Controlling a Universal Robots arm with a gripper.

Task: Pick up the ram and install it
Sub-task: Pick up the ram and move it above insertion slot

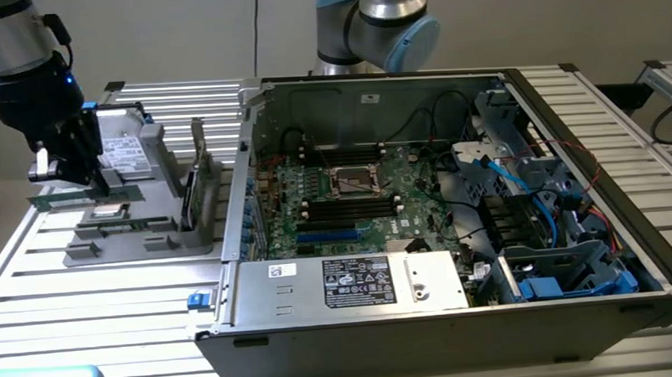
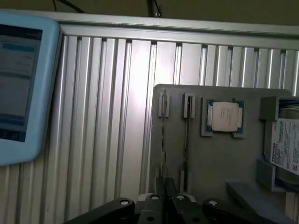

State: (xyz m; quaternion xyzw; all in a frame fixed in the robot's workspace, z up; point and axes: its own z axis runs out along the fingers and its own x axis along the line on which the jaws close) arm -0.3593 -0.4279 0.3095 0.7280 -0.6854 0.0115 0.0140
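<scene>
Looking across the exterior view, I have the tool (image 1: pixel 88 189) at that view's left, over the grey holder tray (image 1: pixel 148 244), with its fingers pinched almost fully together on the ram (image 1: pixel 122 194). The green stick is gripped near its middle and stands on its long edge, one flat face turned toward the camera. Its long axis runs about level, from the exterior view's left to its right, much like the dark memory slots on the motherboard (image 1: pixel 365 206). It seems to sit just above the tray, though I cannot tell whether its lower edge is clear of it. The open computer case (image 1: pixel 318 323) stands well apart toward the exterior view's right, on the same slatted metal surface (image 1: pixel 94 289). From the wrist view, the tool (image 2: pixel 164 184) is nearly closed, and beyond it I see the tray (image 2: pixel 219 158), the square silver processor (image 2: pixel 225 116) in its pocket, and a pale blue tablet (image 2: pixel 28 135).
</scene>
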